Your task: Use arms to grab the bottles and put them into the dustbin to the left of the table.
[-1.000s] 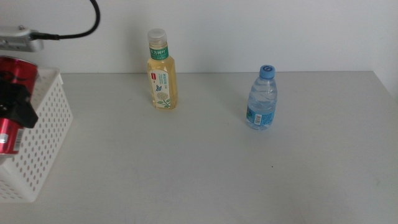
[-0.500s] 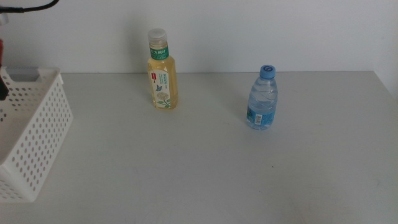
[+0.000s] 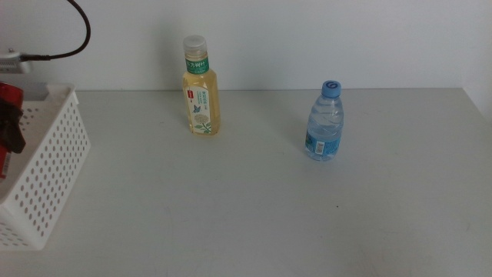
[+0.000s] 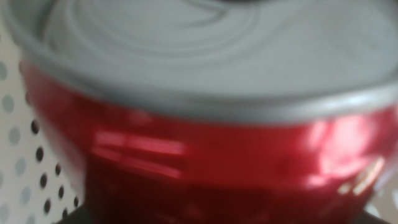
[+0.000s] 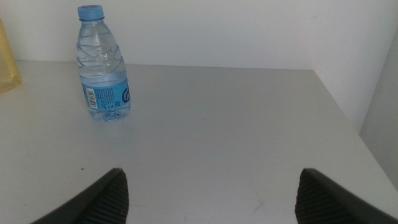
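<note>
Left gripper (image 3: pixel 11 132) with can (image 4: pixel 205 155) has reappeared over bin (image 3: pixel 48 173) at table's (image 3: pixel 254 215) left edge | clamped on can, not dropped | tea (image 3: pixel 200 91), water (image 3: pixel 324 123) wait at back | right gripper (image 5: pixel 208 190) wide open, empty

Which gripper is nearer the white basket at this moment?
Left. The left gripper is over the white basket, shut on the red can. The right gripper, open, waits off the table's other side near the water bottle.

Middle and right wrist views share the water bottle (image 3: pixel 324 121).
</note>
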Motion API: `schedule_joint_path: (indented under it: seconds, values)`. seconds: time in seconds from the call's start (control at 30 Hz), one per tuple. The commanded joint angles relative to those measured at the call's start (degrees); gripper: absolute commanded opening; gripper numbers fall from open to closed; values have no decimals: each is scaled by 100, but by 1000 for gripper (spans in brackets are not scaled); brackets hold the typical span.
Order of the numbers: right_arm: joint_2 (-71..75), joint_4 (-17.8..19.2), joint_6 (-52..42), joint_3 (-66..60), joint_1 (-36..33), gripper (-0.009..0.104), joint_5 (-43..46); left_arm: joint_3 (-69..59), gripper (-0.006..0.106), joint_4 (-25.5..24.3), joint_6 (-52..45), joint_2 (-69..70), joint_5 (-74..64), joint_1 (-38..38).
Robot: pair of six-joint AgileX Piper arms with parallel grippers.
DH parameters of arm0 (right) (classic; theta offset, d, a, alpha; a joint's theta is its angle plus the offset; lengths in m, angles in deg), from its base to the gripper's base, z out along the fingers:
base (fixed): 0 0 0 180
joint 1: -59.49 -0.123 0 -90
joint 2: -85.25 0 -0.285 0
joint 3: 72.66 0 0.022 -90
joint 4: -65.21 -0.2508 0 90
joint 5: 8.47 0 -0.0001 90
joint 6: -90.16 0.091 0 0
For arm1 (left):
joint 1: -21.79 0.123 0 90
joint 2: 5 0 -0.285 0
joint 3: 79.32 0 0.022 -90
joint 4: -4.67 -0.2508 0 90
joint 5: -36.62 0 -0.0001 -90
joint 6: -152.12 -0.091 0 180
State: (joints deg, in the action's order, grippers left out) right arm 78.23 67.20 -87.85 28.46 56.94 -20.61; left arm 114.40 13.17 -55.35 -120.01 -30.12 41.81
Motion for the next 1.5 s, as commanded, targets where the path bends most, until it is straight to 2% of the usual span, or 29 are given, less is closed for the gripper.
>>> schedule_joint_path:
  seconds: [0.0, 0.23, 0.83, 0.9, 0.93, 1.03, 1.07, 1.1, 1.2, 1.27, 1.47]
  values:
    - [124, 70, -49, 60, 31, 71, 432, 218, 23, 86, 63, 214, 257, 4]
    - [124, 70, -49, 60, 31, 71, 432, 209, 24, -182, 76, -147, 351, 4]
    - [124, 68, -49, 60, 31, 71, 427, 181, 26, -377, 556, -610, 377, 4]
    - [124, 68, -49, 60, 31, 71, 427, 181, 31, -384, 556, -615, 412, 4]
    - [124, 68, -49, 60, 31, 71, 427, 181, 43, -454, 556, -630, 433, 4]
    - [124, 68, -49, 60, 31, 71, 427, 181, 57, -448, 556, -635, 433, 4]
    - [124, 68, -49, 60, 31, 71, 427, 181, 63, -433, 556, -635, 433, 4]
    - [124, 68, -49, 60, 31, 71, 427, 181, 74, -433, 556, -635, 427, 4]
    - [124, 68, -49, 60, 31, 71, 427, 181, 88, -381, 538, -635, 423, 0]
    - [124, 68, -49, 60, 31, 71, 427, 181, 94, -388, 532, -635, 415, 0]
    - [124, 68, -49, 60, 31, 71, 427, 339, 93, -292, 763, -556, 77, 0]
